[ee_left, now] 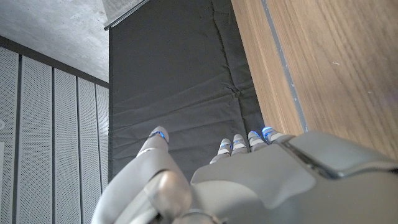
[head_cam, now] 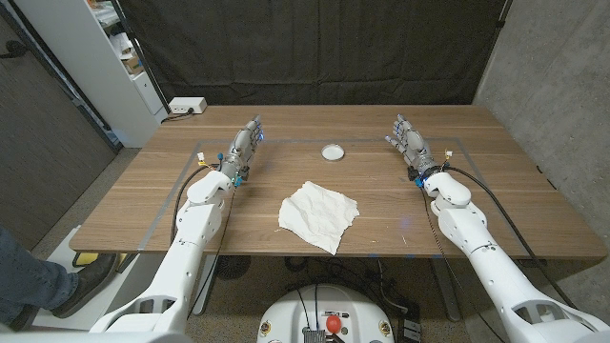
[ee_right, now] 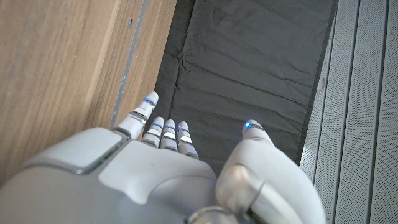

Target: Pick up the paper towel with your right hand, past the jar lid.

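Observation:
A crumpled white paper towel (head_cam: 318, 215) lies on the wooden table (head_cam: 496, 191) near its front edge, at the middle. A small round white jar lid (head_cam: 333, 151) sits beyond it, toward the back. My right hand (head_cam: 411, 143) stands at the right, level with the lid and well away from the towel, fingers straight and apart, holding nothing. In the right wrist view the right hand (ee_right: 174, 174) has its fingers reaching toward the table's far edge. My left hand (head_cam: 244, 145) stands at the left, fingers extended, empty; the left hand (ee_left: 236, 180) looks the same in the left wrist view.
A white power strip (head_cam: 187, 106) lies at the table's back left corner. A white shelf unit (head_cam: 114, 57) stands behind on the left. A black curtain (head_cam: 315, 48) hangs behind the table. A person's leg and shoe (head_cam: 57, 281) are at the lower left.

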Motion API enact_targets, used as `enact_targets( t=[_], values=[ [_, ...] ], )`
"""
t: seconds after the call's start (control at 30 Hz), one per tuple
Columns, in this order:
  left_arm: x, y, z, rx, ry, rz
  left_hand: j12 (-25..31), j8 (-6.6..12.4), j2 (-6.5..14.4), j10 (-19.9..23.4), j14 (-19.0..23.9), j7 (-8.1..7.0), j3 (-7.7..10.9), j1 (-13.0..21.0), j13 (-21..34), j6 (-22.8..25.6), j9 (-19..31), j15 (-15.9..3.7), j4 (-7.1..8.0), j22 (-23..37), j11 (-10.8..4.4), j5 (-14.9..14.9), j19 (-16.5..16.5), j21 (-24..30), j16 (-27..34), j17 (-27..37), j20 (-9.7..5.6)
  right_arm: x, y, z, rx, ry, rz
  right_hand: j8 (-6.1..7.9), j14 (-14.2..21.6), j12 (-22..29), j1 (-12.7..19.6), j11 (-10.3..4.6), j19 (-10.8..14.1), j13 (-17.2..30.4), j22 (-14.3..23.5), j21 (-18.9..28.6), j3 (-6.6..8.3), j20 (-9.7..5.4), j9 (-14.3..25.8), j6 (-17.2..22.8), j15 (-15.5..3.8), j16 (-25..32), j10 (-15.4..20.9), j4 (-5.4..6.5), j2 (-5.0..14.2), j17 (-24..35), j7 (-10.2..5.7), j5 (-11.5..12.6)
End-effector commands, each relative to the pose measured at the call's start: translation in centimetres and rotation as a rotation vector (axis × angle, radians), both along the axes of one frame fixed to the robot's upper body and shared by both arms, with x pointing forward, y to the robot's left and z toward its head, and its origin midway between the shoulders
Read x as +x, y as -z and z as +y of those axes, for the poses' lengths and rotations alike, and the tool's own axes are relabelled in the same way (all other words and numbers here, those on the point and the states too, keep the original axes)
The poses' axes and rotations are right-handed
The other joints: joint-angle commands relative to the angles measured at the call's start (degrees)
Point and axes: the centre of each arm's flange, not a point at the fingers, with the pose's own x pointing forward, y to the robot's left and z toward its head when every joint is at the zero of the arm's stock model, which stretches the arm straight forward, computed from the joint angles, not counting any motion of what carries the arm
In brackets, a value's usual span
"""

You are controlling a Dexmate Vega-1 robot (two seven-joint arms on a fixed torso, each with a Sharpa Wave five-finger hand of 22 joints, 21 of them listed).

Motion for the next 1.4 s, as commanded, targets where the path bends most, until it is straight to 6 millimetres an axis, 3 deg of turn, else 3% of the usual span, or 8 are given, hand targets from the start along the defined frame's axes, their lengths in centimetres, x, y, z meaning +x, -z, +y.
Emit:
enact_targets(
  t=[0.03,0.27,0.93,1.1,1.4],
  values=[
    [-0.2,-0.1,0.2,0.009,0.003,0.003,0.3,0.28,0.2,-1.7,-3.5,0.14,0.26,0.2,0.3,-0.4,0.1,0.55,-0.35,0.2,0.35,0.0,-3.5,0.3,0.4,0.1,0.59,-0.3,-0.4,0.1,0.014,0.008,-0.018,0.22,0.1,0.3,0.7,-0.08,0.4,0.2,0.2,0.0,0.37,-0.02,0.1,0.4,0.08,0.4,0.6,-0.34,0.08,-0.1,-0.03,0.4],
    [-0.1,-0.2,0.3,0.014,0.010,0.009,0.4,0.31,0.4,-1.6,-3.2,0.12,0.21,0.2,0.3,-0.4,0.1,0.67,-0.43,0.2,0.48,-0.1,-3.0,0.5,0.6,0.1,1.45,-0.4,-0.7,0.1,0.023,0.010,-0.032,0.28,0.0,0.3,0.8,-0.17,0.1,0.2,0.2,-0.2,0.39,-0.05,0.1,0.6,0.02,0.3,0.5,-0.45,0.16,-0.3,-0.06,0.4],
    [0.3,-0.5,-0.2,0.030,0.019,0.021,0.8,0.50,0.5,-0.8,-2.2,0.14,0.08,0.0,0.3,0.0,0.1,0.68,-0.60,0.3,0.59,-0.2,-2.7,0.7,1.0,0.2,2.00,-0.9,-1.2,-0.5,0.044,-0.015,-0.083,0.41,0.2,0.4,1.0,-0.21,0.1,0.2,0.2,-0.3,0.36,-0.16,0.1,1.1,-0.19,0.5,0.9,-0.67,0.26,-0.6,-0.53,0.4],
    [0.4,-0.6,-0.3,0.035,0.022,0.022,0.8,0.56,0.5,-0.8,-2.1,0.22,0.04,0.0,0.3,0.2,0.1,0.72,-0.64,0.3,0.53,-0.2,-2.6,0.7,1.1,0.2,2.03,-1.2,-1.5,-0.6,0.046,-0.014,-0.111,0.72,0.9,0.6,1.5,-0.87,1.0,0.2,0.2,-0.1,0.41,-0.90,0.1,2.1,-1.28,0.7,1.8,-1.09,0.28,-1.0,-1.50,0.5],
    [0.6,-0.6,-0.3,0.037,0.020,0.027,0.9,0.60,0.6,-0.4,-1.7,0.32,-0.02,-0.1,0.3,0.4,0.1,0.78,-0.70,0.3,0.67,-0.2,-2.6,0.8,1.1,0.2,2.04,-1.6,-1.9,-0.5,0.041,-0.027,-0.143,0.71,1.1,0.6,1.7,-0.93,1.2,0.2,0.2,-0.1,0.42,-0.98,0.1,2.2,-1.43,0.7,2.0,-1.23,0.32,-1.2,-1.52,0.6]
  ],
)
